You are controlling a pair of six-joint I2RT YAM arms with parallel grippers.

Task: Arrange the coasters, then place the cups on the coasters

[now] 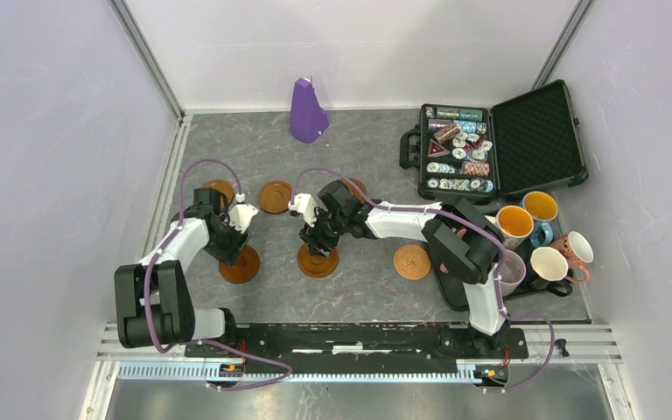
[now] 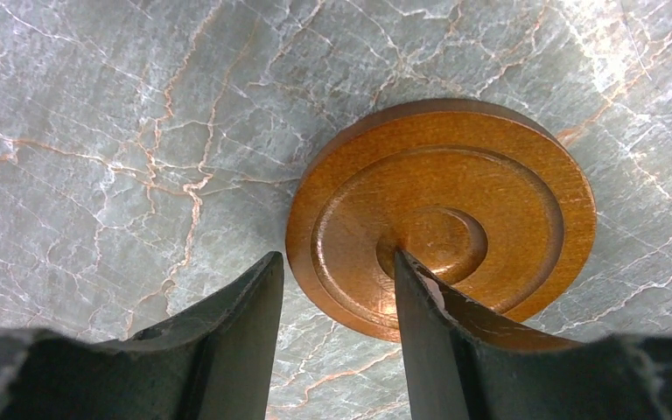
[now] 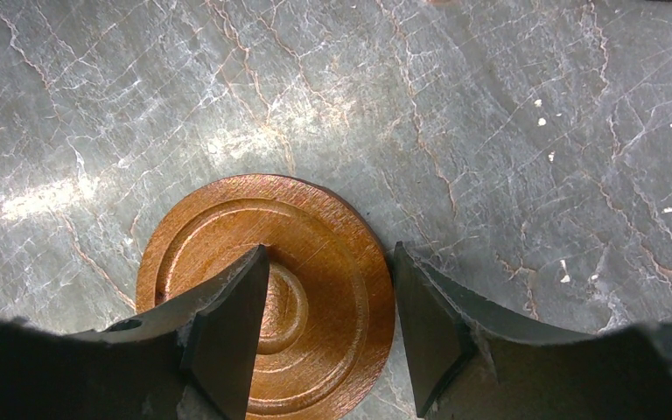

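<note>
Two dark brown coasters lie flat in the front row, and a gripper is at each. My left gripper (image 1: 230, 252) (image 2: 337, 267) is opening on the left coaster (image 1: 245, 268) (image 2: 490, 175), one finger in its ringed centre and the other against its rim. My right gripper (image 1: 317, 247) (image 3: 328, 258) grips the middle coaster (image 1: 319, 264) (image 3: 332, 245) with its fingers placed the same way. The patterned orange-brown coaster (image 1: 412, 261) lies to the right. Three more coasters (image 1: 274, 197) sit in a back row, partly hidden by the arms. The cups (image 1: 514, 221) cluster at the right edge.
An open black case of poker chips (image 1: 459, 150) stands at the back right. A purple cone-shaped object (image 1: 307, 111) is at the back centre. White walls enclose the marbled table (image 1: 359, 297) on three sides.
</note>
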